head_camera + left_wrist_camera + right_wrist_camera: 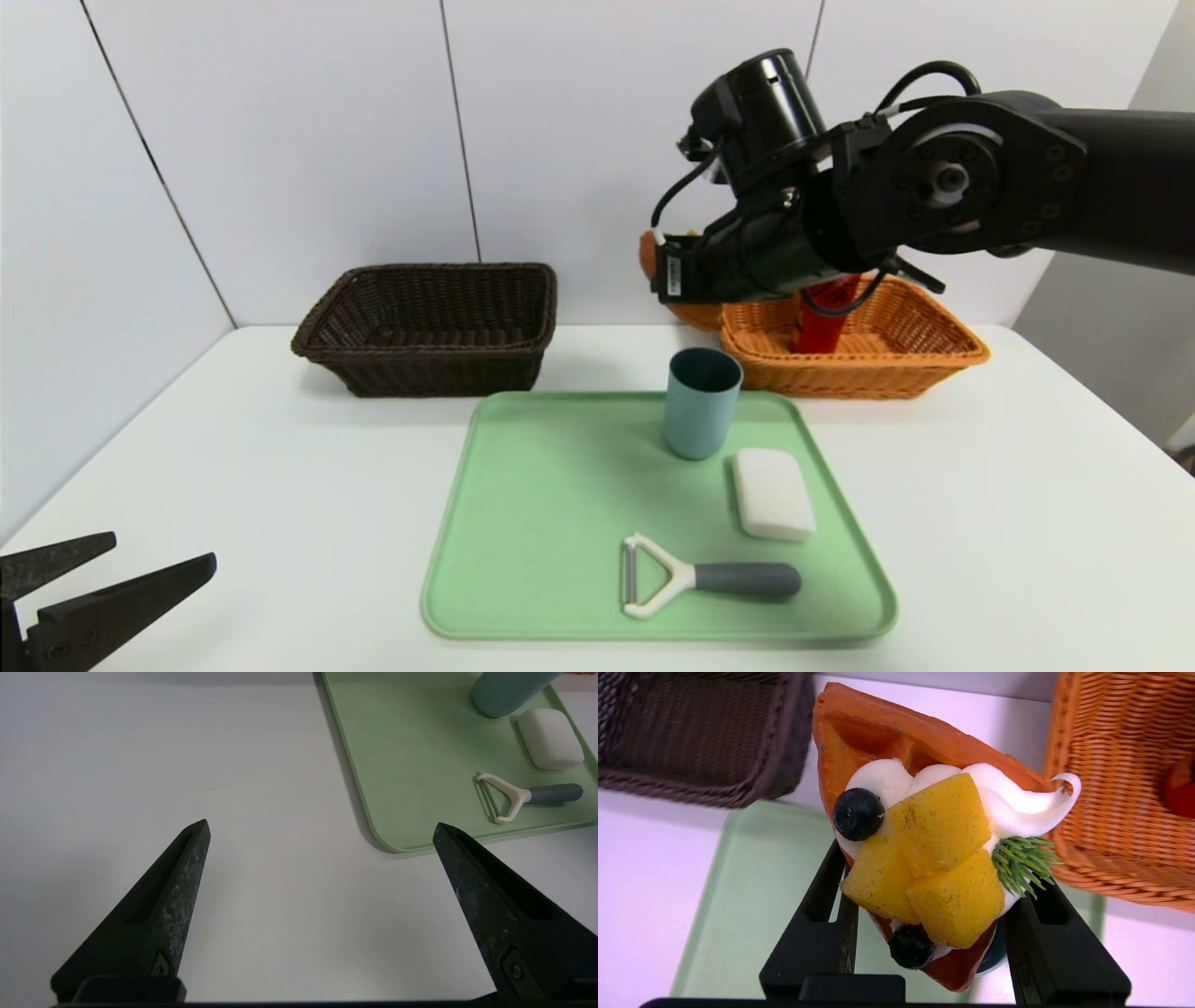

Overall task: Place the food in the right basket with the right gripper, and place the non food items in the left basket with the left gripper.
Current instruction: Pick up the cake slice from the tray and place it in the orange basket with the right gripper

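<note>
Cake wedge [924,858] pinched in right gripper [931,933], short of orange-tan basket [934,359]; could slip out, or topple soda can [822,322]. Left gripper [322,830] spread, parked.

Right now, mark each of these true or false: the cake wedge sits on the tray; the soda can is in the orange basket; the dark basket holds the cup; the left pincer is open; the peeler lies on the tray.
1. The cake wedge sits on the green tray. False: the right pincer holds it in the air.
2. The soda can is in the orange basket. True.
3. The dark basket holds the cup. False: the cup stands on the tray.
4. The left pincer is open. True.
5. The peeler lies on the tray. True.
</note>
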